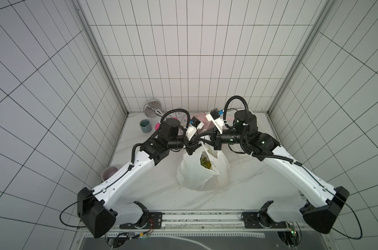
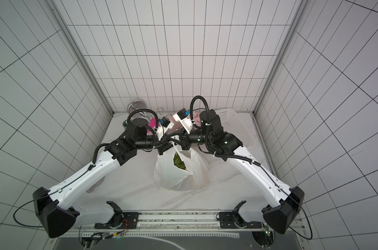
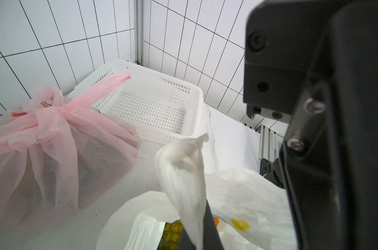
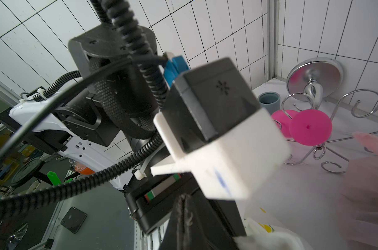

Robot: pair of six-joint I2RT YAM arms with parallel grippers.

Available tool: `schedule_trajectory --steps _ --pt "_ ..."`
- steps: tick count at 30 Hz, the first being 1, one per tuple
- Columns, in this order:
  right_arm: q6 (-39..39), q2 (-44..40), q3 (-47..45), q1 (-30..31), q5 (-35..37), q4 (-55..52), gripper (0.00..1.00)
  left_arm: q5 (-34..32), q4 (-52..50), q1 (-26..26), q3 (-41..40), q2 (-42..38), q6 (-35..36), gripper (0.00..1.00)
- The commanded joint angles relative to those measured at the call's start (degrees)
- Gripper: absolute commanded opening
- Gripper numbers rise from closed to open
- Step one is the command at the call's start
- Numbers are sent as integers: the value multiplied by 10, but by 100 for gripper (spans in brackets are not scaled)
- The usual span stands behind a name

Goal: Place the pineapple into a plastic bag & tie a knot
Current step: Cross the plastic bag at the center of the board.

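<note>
**Pineapple (image 1: 205, 163) bagged, mouth gaping**

Mid-table on the marbled white table top: white plastic bag (image 1: 196, 177), standing upright, yellow-green fruit peeking through the open top in both top views. Level with it, over by the left wall and half tucked under the left arm: purplish cup (image 1: 109, 173).

Just above the bag's far rim, both arms meeting nose to nose. Left gripper (image 3: 196, 234) clamped on a twisted handle (image 3: 183, 173) of that bag, white strip poking up past the fingers in the left wrist view. Right gripper (image 4: 183, 202) pinched tight as well, jaws flat together. Impossible to tell what, if anything, sits between them, with bag film just beside.

Farther back on the left: grey-blue cup (image 1: 145, 126), then pink discs (image 4: 311, 126), then chrome hook stand (image 4: 313, 75) tipped over, base up against the back wall. Right behind the grippers: pink bag (image 3: 53, 140), knotted shut, dark contents blurred through the film. Far right corner: white perforated basket (image 3: 153, 108), one pink handle draped across its rim.
</note>
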Motion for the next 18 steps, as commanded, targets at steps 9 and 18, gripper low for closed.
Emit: schedule_trajectory --steps 9,18 --pt "-9 5 -22 -25 -44 -31 0 15 -101 -6 67 -9 83 31" --pt "-18 25 -1 -39 -60 -43 0 41 -152 -1 98 -5 103 41"
